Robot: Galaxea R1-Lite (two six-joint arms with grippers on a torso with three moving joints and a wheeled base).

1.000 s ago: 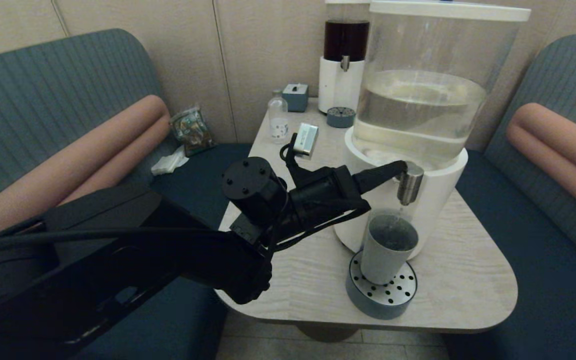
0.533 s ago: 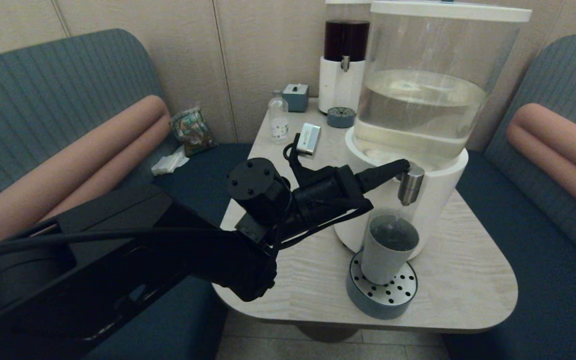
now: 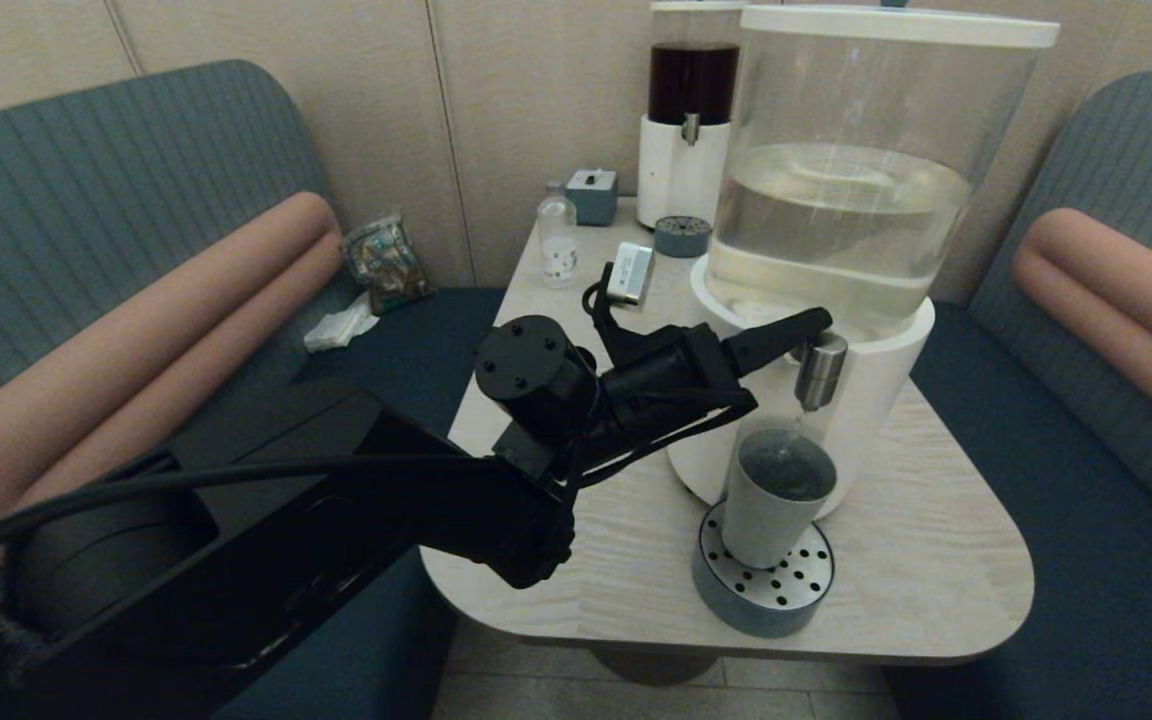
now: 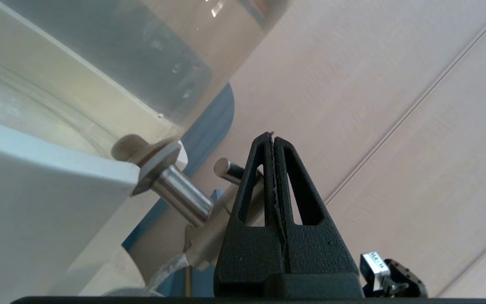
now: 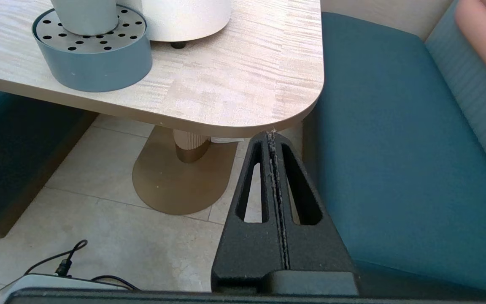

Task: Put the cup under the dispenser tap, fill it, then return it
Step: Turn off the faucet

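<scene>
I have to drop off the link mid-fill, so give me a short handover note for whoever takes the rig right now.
Left gripper: fingers shut, empty, tips resting at the top of the dispenser tap, apparently working it.
Right gripper: shut, empty, parked low beside the table, out of the head view.
Cup: upright on the round perforated tray, right under the tap, clear liquid surface visible inside; a thin stream seems to be falling into it.
Done: cup placed under the tap, filling appears under way.
Left: stop the flow when full, withdraw from the tap, grasp the cup and return it.
</scene>
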